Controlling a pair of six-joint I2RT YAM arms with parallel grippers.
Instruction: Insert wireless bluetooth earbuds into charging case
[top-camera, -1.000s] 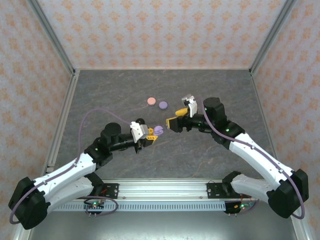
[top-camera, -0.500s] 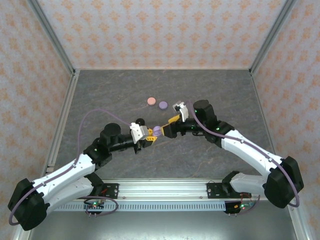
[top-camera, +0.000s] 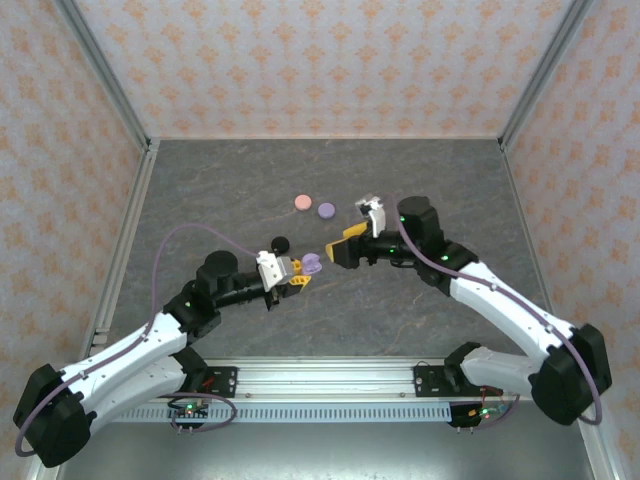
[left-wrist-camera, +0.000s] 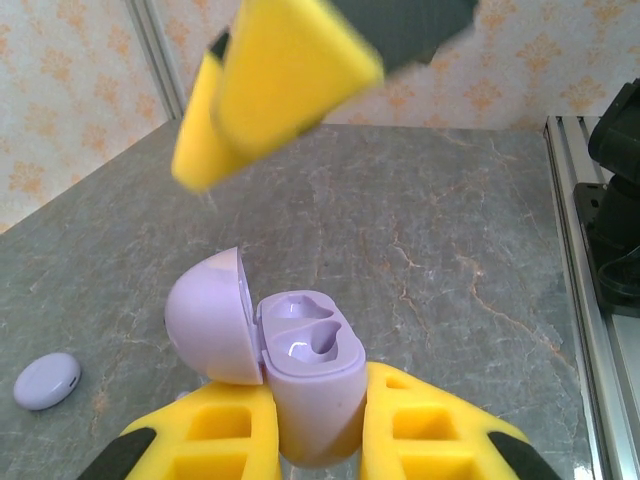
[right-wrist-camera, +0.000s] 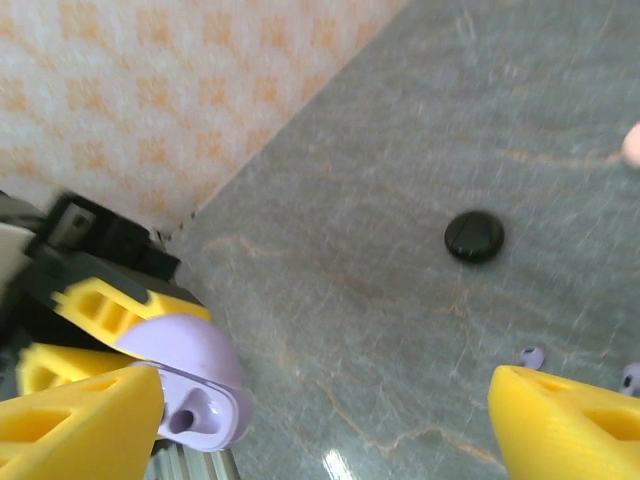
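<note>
A lilac charging case (left-wrist-camera: 312, 372) stands with its lid (left-wrist-camera: 205, 315) flipped open, and both sockets show bare. My left gripper (left-wrist-camera: 315, 425) is shut on the case body, a yellow finger (left-wrist-camera: 225, 435) on each side. From the top, the case (top-camera: 311, 262) sits at the tip of the left gripper (top-camera: 293, 272), with the right gripper (top-camera: 346, 246) just to its right and a little above. The right gripper (right-wrist-camera: 325, 400) is open with nothing between its fingers, and the case (right-wrist-camera: 192, 392) lies by its left finger (right-wrist-camera: 85, 425). Two small lilac earbuds (right-wrist-camera: 533, 355) (right-wrist-camera: 630, 378) lie on the table.
On the grey table lie a black disc (top-camera: 281, 241), a pink disc (top-camera: 299, 203) and a lilac disc (top-camera: 326, 210). The black disc (right-wrist-camera: 474, 236) sits beyond the right gripper's fingers. Patterned walls enclose the table on three sides.
The right gripper came in close to the case half a second ago and has since drawn back to the right. The left gripper has shifted slightly back with the case.
</note>
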